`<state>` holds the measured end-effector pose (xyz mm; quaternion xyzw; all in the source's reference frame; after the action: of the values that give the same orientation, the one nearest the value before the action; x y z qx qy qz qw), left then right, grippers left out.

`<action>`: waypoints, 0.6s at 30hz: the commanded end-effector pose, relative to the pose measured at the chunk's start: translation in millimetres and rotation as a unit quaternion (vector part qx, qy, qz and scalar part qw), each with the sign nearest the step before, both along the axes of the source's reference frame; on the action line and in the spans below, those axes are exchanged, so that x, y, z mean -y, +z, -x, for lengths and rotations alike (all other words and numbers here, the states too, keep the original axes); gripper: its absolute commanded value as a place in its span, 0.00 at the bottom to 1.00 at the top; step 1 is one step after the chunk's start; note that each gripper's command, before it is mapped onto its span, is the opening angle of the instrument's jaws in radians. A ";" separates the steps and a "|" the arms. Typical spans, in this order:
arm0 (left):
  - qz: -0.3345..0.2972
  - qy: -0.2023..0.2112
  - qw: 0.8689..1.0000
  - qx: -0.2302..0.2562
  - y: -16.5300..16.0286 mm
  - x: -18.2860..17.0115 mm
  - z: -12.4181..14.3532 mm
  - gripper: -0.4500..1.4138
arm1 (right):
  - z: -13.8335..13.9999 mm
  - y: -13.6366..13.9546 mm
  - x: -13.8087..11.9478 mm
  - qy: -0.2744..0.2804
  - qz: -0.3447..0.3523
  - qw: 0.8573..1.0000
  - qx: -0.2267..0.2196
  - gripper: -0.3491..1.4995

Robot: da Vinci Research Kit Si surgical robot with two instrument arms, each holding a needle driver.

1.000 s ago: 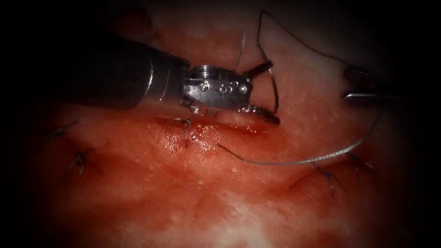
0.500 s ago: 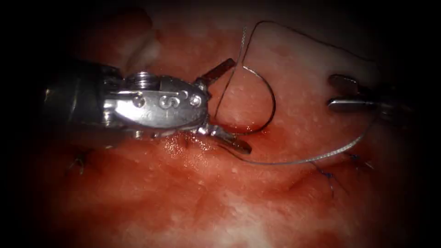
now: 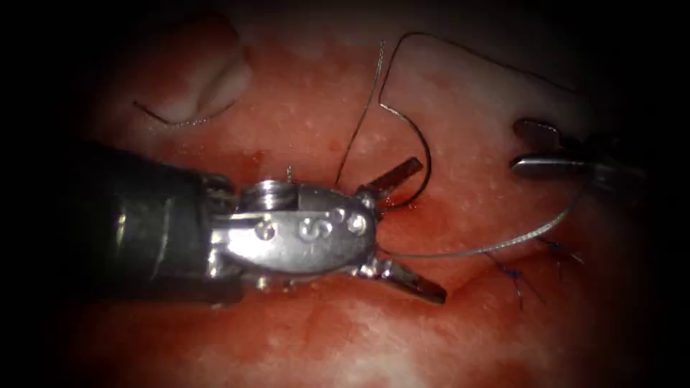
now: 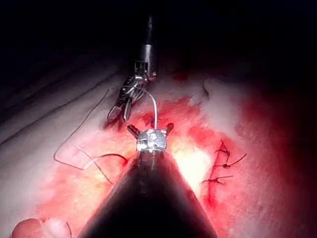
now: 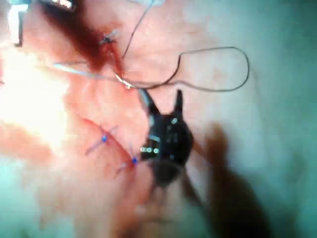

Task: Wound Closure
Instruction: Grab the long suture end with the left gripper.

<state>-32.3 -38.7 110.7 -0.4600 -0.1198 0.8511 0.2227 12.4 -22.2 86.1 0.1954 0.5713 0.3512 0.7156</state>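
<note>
Since half a second ago the left arm's silver wristed tool (image 3: 410,233) has dropped toward 5 o'clock, jaws spread wide and holding nothing. At its 1 o'clock, the thin curved steel needle (image 3: 424,154) stands with its lower end in the wet red tissue (image 3: 302,100). At 3 o'clock, the right arm's dark tool (image 3: 535,147) has jaws parted, the pale grey thread (image 3: 496,246) trailing from it.

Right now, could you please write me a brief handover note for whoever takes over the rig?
Left end effector: jaws open, holding nothing.
Right end effector: jaws open, holding nothing.
Needle: free of both tools, beside the left upper jaw, lower end apparently in the tissue at the cut.
Thread: trails toward the right tool.
Done: tied stitches at the cut's right end.
Left: the stretch by the needle is not yet closed.
</note>
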 end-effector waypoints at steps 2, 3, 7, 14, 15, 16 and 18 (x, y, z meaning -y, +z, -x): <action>-0.003 0.007 1.000 -0.016 0.8 0.4 1.5 0.71 | -0.9 0.4 0.6 -0.001 -0.001 1.000 0.000 0.90; -0.004 0.010 1.000 -0.021 1.1 0.5 1.8 0.69 | -0.9 0.4 0.7 -0.001 -0.001 1.000 0.000 0.90; -0.004 0.011 0.999 -0.041 2.8 0.6 4.7 0.68 | -1.0 0.5 0.7 -0.003 -0.001 1.000 0.003 0.90; -0.006 0.007 0.999 -0.047 3.2 -0.2 6.6 0.21 | -1.4 0.4 1.0 -0.004 -0.001 1.000 0.002 0.90; -0.007 0.006 0.999 -0.047 3.1 -0.4 6.7 0.00 | -1.5 0.4 1.0 -0.004 -0.001 1.000 0.002 0.90; -0.007 0.007 0.999 -0.047 3.1 -0.4 6.7 0.00 | -1.5 0.4 1.0 -0.004 -0.001 1.000 0.002 0.90; -0.007 0.010 0.999 -0.044 3.0 -0.3 6.2 0.00 | -1.6 0.4 1.1 -0.004 -0.001 1.000 0.002 0.90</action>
<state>-37.3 -38.2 113.1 -0.4227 -0.1159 0.8699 0.2260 13.4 -22.8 86.1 0.1976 0.5687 0.3492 0.7181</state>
